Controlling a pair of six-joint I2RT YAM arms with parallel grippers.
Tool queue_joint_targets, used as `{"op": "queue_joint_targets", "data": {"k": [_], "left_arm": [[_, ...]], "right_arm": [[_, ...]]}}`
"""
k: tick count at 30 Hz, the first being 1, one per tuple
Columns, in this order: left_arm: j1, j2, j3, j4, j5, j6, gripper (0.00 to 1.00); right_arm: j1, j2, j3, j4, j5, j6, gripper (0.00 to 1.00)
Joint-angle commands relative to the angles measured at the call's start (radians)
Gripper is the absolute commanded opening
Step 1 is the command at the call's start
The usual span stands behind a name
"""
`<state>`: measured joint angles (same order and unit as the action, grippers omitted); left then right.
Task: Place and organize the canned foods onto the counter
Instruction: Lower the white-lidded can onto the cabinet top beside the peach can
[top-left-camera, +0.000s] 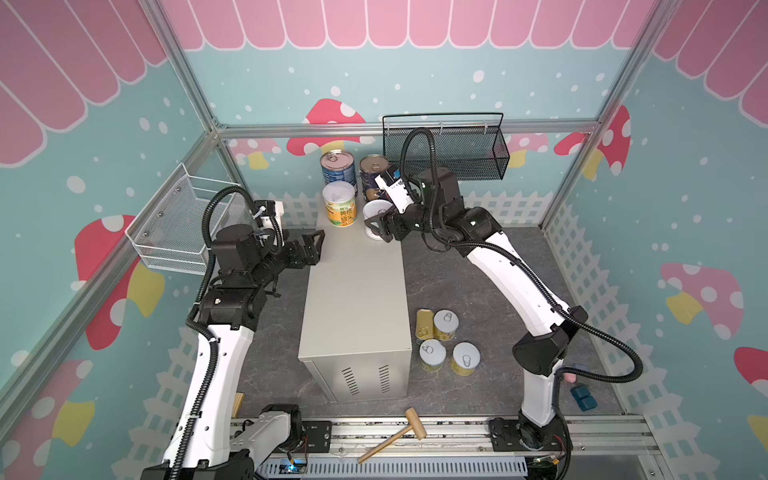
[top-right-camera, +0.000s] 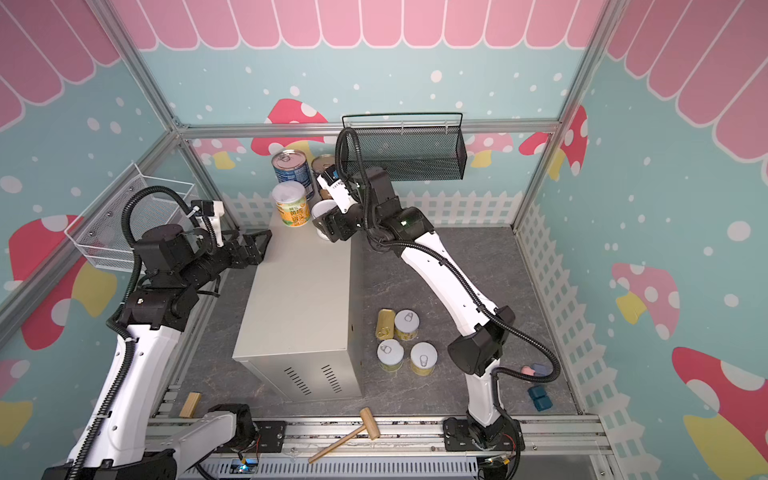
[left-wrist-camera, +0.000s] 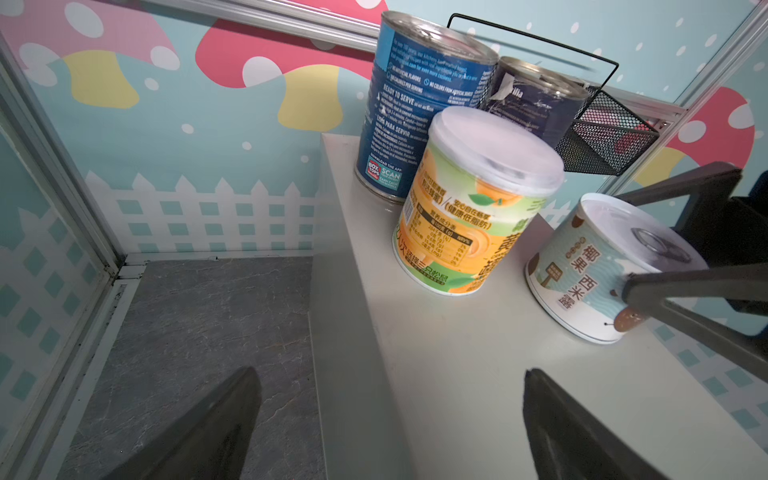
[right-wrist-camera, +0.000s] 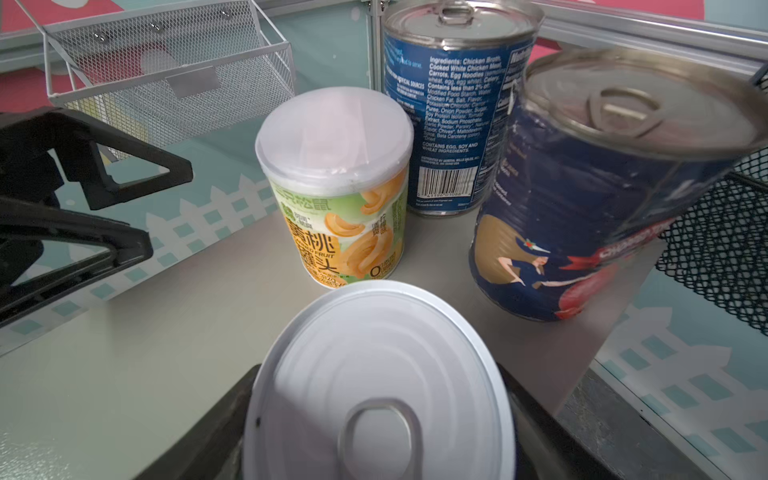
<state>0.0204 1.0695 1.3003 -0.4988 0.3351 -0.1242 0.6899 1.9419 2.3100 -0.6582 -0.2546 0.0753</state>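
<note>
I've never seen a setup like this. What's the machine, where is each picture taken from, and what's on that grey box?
These are two robot arms, each ending in a gripper. Two pictures look down from overhead, nearly alike; two come from cameras on the wrists. The tall beige box is the counter. At its far end stand a blue can, a navy can, a peach-labelled can and a short white can. The right gripper sits around the short white can; whether it squeezes it I cannot tell. The left gripper is open and empty at the counter's left edge. On the dark tabletop are three short cans and a flat gold tin; a wooden mallet lies in front.
</note>
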Motion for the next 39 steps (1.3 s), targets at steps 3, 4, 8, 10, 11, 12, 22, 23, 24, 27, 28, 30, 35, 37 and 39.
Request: {"op": "queue_joint_targets", "data": {"k": [3, 4, 8, 10, 11, 12, 22, 23, 24, 27, 28, 30, 35, 37, 39], "left_arm": [[0.006, -0.014, -0.012, 0.014, 0.019, 0.000, 0.99], [0.005, -0.014, -0.012, 0.014, 0.019, 0.000, 0.99], [0.005, -0.010, -0.013, 0.016, 0.022, -0.003, 0.99], [0.006, -0.009, -0.012, 0.017, 0.024, -0.004, 0.99], [0.005, -0.009, -0.013, 0.017, 0.024, -0.005, 0.99], [0.006, -0.009, -0.013, 0.017, 0.024, -0.005, 0.99], [0.005, -0.010, -0.015, 0.020, 0.025, -0.006, 0.99], [0.005, -0.010, -0.015, 0.020, 0.025, -0.005, 0.99], [0.006, -0.012, -0.014, 0.021, 0.025, -0.005, 0.99], [0.006, -0.012, -0.016, 0.020, 0.025, -0.003, 0.99], [0.005, -0.012, -0.015, 0.020, 0.025, -0.003, 0.99], [0.005, -0.012, -0.016, 0.018, 0.025, -0.004, 0.99], [0.003, -0.015, -0.018, 0.020, 0.023, -0.002, 0.99], [0.002, -0.017, -0.019, 0.019, 0.020, 0.000, 0.99], [0.001, -0.017, -0.018, 0.019, 0.020, 0.000, 0.99]], "right_arm": [[0.008, -0.009, 0.023, 0.037, 0.005, 0.002, 0.87], [0.009, -0.014, 0.015, 0.038, 0.009, 0.003, 0.88], [0.008, -0.074, -0.060, 0.072, 0.027, 0.002, 0.91], [0.008, -0.103, -0.107, 0.098, 0.033, 0.003, 0.92], [0.008, -0.118, -0.130, 0.108, 0.037, 0.004, 0.92], [0.008, -0.127, -0.145, 0.115, 0.037, 0.003, 0.92], [0.009, -0.154, -0.218, 0.156, 0.028, 0.013, 0.90], [0.009, -0.149, -0.218, 0.158, 0.025, 0.016, 0.90], [0.008, -0.145, -0.219, 0.160, 0.022, 0.019, 0.90], [0.008, -0.132, -0.218, 0.163, 0.015, 0.028, 0.90], [0.008, -0.129, -0.220, 0.165, 0.017, 0.031, 0.89], [0.008, -0.126, -0.222, 0.169, 0.017, 0.032, 0.86], [0.009, -0.120, -0.229, 0.186, 0.011, 0.037, 0.74], [0.008, -0.116, -0.227, 0.189, 0.000, 0.040, 0.75], [0.008, -0.113, -0.230, 0.189, -0.013, 0.043, 0.80]]}}
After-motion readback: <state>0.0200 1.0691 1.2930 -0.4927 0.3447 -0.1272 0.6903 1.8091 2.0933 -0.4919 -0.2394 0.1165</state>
